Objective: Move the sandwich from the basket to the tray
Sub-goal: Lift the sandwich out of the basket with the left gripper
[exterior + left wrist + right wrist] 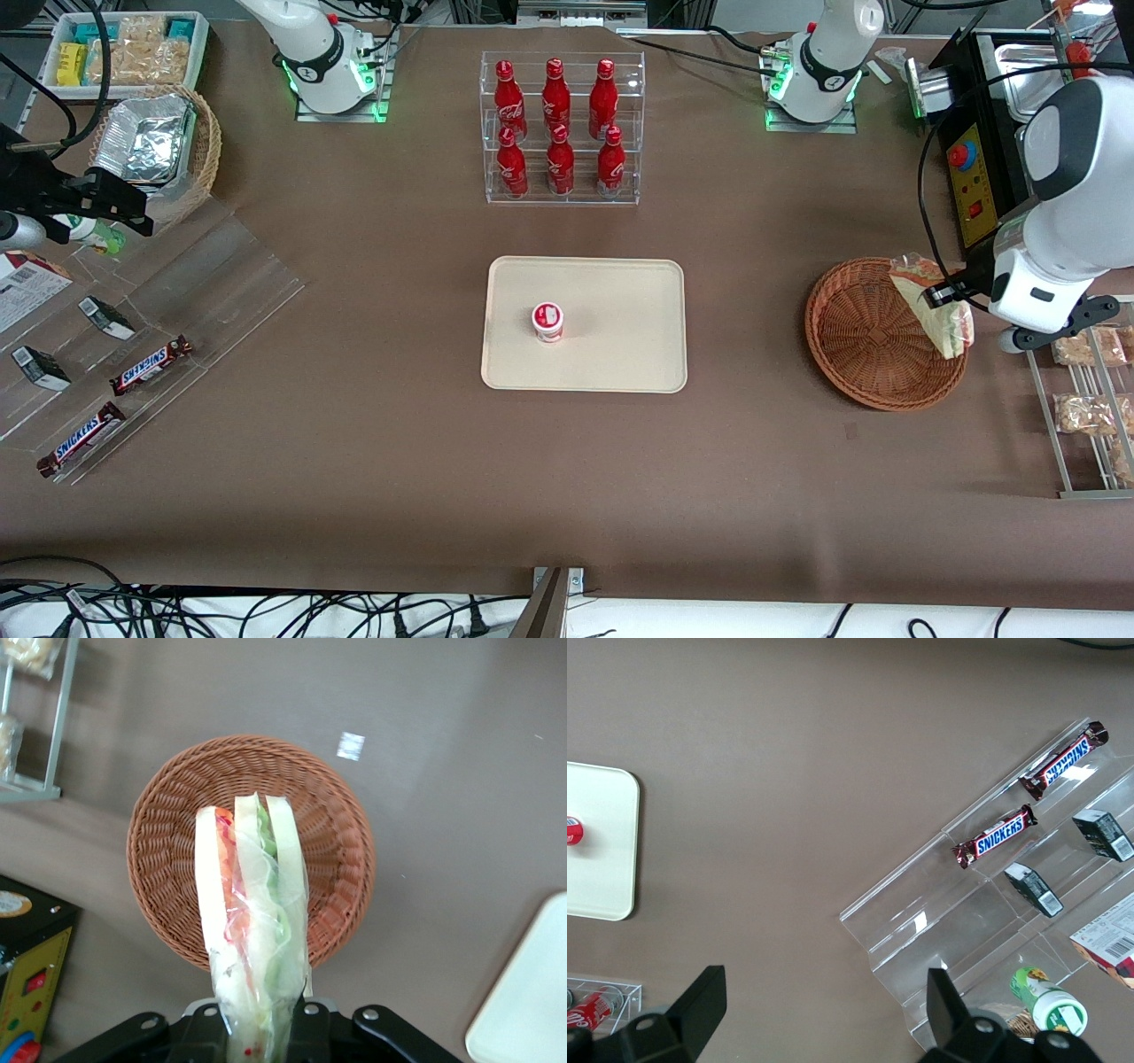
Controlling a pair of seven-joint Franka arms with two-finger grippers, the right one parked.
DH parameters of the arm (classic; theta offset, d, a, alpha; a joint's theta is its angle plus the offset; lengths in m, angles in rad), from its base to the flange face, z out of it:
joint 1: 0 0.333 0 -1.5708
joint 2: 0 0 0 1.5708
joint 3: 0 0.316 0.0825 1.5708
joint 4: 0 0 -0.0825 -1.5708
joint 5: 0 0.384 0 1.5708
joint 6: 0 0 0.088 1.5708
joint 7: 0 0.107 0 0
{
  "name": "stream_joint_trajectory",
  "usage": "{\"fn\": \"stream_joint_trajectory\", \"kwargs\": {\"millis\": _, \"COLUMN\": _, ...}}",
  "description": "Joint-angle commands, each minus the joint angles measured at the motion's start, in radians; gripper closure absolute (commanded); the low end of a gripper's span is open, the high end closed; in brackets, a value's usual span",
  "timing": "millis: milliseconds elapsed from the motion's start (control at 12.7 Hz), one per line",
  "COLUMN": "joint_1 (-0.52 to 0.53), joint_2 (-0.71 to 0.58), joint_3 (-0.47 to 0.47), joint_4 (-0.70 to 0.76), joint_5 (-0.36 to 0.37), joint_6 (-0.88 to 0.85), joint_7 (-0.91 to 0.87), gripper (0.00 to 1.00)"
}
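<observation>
The left arm's gripper (257, 1036) is clamping the wrapped sandwich (252, 930) by its narrow end and holding it lifted above the reddish-brown wicker basket (864, 354), over the basket's rim at about two o'clock in the front view. Toward the parked arm's end, well apart, the cream tray (611, 354) is carrying a small white-and-red cup (547, 321) near its middle.

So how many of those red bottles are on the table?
6, all in the clear rack: three on its upper step, three on the lower step, nearer the camera. The gripper holds the sandwich above the basket.
</observation>
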Motion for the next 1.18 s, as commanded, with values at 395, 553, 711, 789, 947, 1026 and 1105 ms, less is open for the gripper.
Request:
{"fn": "stream_joint_trajectory", "kwargs": {"millis": 395, "joint_1": -0.001, "joint_2": -0.033, "joint_3": -0.172, "joint_4": 0.035, "joint_5": -0.076, "joint_6": -0.039, "joint_7": 0.278, "gripper": 1.00}}
{"fn": "stream_joint_trajectory", "kwargs": {"millis": 553, "joint_1": -0.003, "joint_2": -0.030, "joint_3": -0.221, "joint_4": 0.035, "joint_5": -0.131, "joint_6": -0.033, "joint_7": 0.279, "gripper": 1.00}}
{"fn": "stream_joint_trajectory", "kwargs": {"millis": 711, "joint_1": -0.004, "joint_2": -0.020, "joint_3": -0.288, "joint_4": 0.035, "joint_5": -0.156, "joint_6": -0.024, "joint_7": 0.278, "gripper": 1.00}}
{"fn": "stream_joint_trajectory", "kwargs": {"millis": 789, "joint_1": -0.004, "joint_2": -0.011, "joint_3": -0.315, "joint_4": 0.035, "joint_5": -0.158, "joint_6": -0.009, "joint_7": 0.270, "gripper": 1.00}}
{"fn": "stream_joint_trajectory", "kwargs": {"millis": 947, "joint_1": -0.006, "joint_2": 0.008, "joint_3": -0.361, "joint_4": 0.032, "joint_5": -0.158, "joint_6": 0.016, "joint_7": 0.249, "gripper": 1.00}}
{"fn": "stream_joint_trajectory", "kwargs": {"millis": 1026, "joint_1": -0.006, "joint_2": 0.017, "joint_3": -0.382, "joint_4": 0.026, "joint_5": -0.156, "joint_6": 0.037, "joint_7": 0.212, "gripper": 1.00}}
{"fn": "stream_joint_trajectory", "kwargs": {"millis": 1105, "joint_1": -0.009, "joint_2": 0.029, "joint_3": -0.407, "joint_4": 0.014, "joint_5": -0.150, "joint_6": 0.083, "joint_7": 0.169, "gripper": 1.00}}
